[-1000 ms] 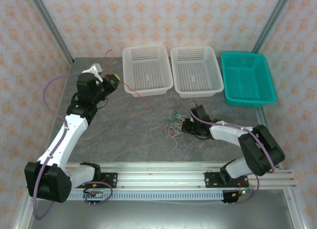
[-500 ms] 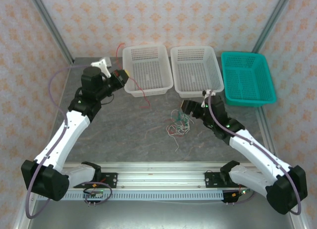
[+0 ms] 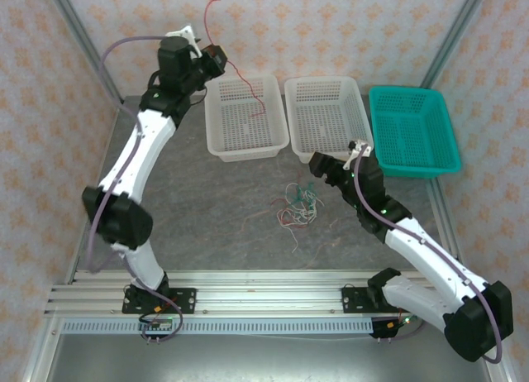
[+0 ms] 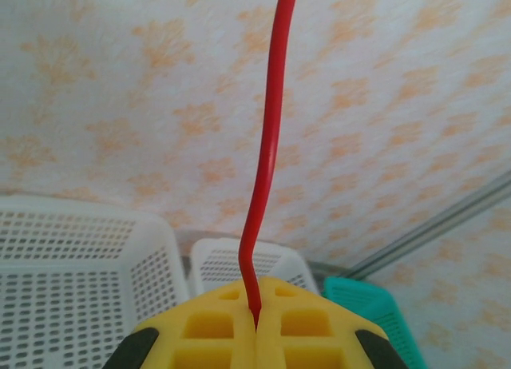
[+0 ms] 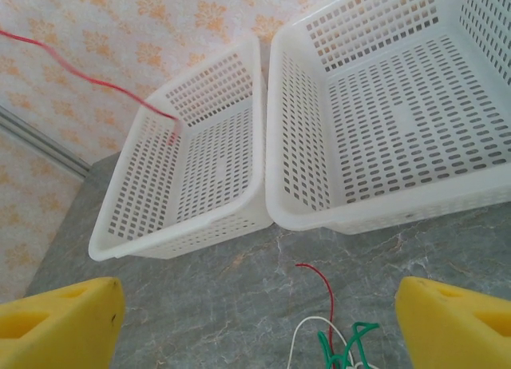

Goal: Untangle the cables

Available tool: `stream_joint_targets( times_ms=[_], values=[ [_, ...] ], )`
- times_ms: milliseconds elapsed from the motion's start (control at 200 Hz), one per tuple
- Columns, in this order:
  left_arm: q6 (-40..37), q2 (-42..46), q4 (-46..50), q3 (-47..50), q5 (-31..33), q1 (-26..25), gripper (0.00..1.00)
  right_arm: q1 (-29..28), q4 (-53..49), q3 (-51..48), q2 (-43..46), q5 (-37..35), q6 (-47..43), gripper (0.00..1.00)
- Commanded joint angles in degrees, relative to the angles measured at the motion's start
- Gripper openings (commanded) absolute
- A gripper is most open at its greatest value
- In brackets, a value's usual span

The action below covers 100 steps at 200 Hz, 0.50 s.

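Near two white baskets (image 3: pixel 248 150) and one teal basket (image 3: pixel 417 167), left claw (image 4: pixel 255 313) pinching one red cable (image 4: pixel 267 161), right claw (image 3: pixel 317 164) agape.

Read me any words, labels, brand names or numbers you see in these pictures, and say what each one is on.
None can be read.
Left white basket, middle white basket, teal basket: no lettering seen.
Wallpaper: orange floral pattern, no text.
Small circuit boards under the arm bases: too small to read any print.
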<state>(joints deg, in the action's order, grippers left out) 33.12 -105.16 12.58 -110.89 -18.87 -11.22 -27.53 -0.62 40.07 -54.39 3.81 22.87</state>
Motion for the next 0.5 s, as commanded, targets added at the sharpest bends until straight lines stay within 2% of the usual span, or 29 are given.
stream_joint_targets(
  times_ms=[0,90,360,495],
  values=[
    [-0.07,-9.32,7.53,-5.32,-2.41,0.81,0.0,0.37,-1.81,-0.95,2.42,-1.5,-0.25,0.88],
    [1.33,-13.89,6.88,-4.35,-3.79,0.26,0.0,0.54,-2.83,-1.05,2.63,-1.72,-0.28,0.88],
    [-6.7,-22.7,22.21,-8.71,3.93,-3.37,0.0,0.77,-3.02,1.02,-1.22,0.17,-0.45,0.88],
    [-8.52,-25.36,24.52,-8.4,6.87,-3.45,0.0,0.78,-2.72,1.59,-1.81,0.37,-0.49,0.88]
  ],
)
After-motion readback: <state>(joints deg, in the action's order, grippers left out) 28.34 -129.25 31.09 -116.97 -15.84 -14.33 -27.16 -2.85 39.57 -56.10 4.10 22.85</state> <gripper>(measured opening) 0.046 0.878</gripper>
